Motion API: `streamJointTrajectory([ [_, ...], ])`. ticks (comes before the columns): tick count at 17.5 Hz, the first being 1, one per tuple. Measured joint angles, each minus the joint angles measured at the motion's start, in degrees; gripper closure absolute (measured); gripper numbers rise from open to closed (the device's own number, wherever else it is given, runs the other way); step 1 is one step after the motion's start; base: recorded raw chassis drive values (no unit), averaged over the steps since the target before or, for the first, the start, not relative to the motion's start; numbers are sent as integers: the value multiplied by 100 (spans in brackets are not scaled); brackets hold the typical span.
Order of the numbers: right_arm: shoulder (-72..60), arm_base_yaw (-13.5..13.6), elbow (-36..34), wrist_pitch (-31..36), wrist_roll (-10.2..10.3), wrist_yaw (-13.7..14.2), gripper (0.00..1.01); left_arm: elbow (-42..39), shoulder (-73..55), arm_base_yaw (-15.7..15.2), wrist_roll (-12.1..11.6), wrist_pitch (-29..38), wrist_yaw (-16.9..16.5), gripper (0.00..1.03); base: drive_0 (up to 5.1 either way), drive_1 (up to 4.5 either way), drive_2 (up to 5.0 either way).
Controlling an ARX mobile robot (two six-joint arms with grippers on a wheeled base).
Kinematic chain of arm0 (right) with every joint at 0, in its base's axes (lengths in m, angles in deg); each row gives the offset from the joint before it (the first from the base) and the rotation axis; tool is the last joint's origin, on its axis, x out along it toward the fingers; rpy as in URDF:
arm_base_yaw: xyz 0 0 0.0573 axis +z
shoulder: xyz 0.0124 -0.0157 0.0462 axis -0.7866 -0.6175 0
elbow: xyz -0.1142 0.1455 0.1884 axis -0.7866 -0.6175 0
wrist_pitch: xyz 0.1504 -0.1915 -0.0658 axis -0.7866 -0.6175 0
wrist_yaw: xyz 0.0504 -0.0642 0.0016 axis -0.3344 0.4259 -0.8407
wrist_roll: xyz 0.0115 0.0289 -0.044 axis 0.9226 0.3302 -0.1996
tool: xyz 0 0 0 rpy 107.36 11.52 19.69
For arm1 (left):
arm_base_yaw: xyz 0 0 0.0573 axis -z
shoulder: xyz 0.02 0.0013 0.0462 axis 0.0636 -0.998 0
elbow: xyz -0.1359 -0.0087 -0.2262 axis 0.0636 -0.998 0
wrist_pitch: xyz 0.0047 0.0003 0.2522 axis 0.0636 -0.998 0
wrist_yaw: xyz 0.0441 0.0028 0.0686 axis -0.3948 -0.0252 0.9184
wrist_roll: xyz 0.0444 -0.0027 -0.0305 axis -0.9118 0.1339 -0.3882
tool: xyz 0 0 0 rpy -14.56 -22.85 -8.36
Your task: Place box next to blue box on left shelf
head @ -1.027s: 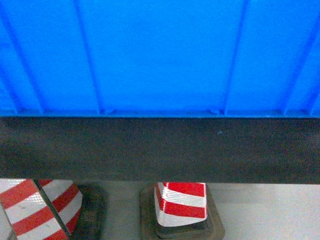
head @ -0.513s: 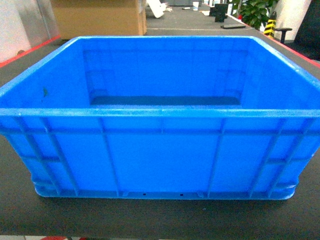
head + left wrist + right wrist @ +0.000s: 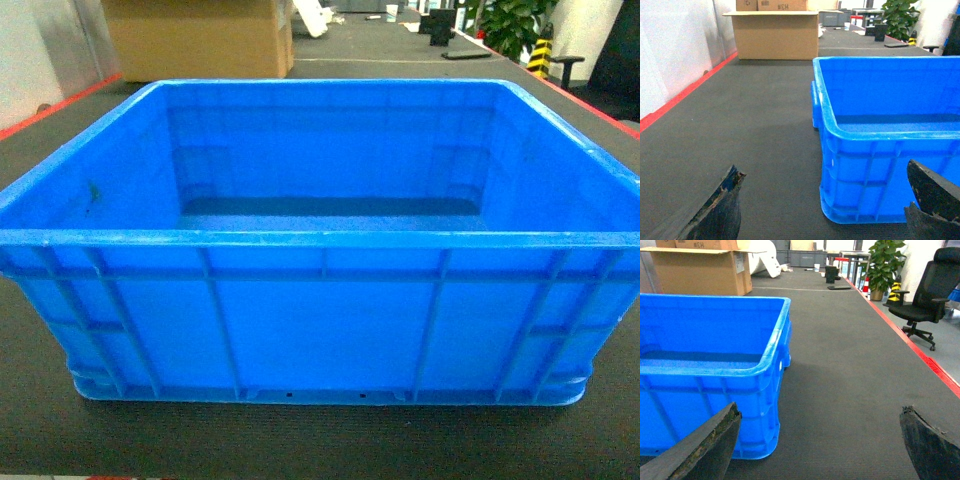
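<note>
Comparing with two seconds ago, when only its wall filled the head view, the box [image 3: 320, 250] is now seen whole on the dark surface [image 3: 750, 130], flanked by both wide-spread, empty pincers [image 3: 822, 205] [image 3: 820, 445], so pickup is judged pending.

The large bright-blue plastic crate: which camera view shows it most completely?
The head view: the large bright-blue plastic crate appears almost whole, front wall, rim and floor. The left wrist view shows only its left corner, the right wrist view its right corner.
</note>
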Motion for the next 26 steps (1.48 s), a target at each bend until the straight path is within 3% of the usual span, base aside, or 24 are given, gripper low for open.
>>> streamJointTrajectory([
  [26,0,0,0,0,0,0,3,0,0,0,0,0,0,5,0,0,0],
])
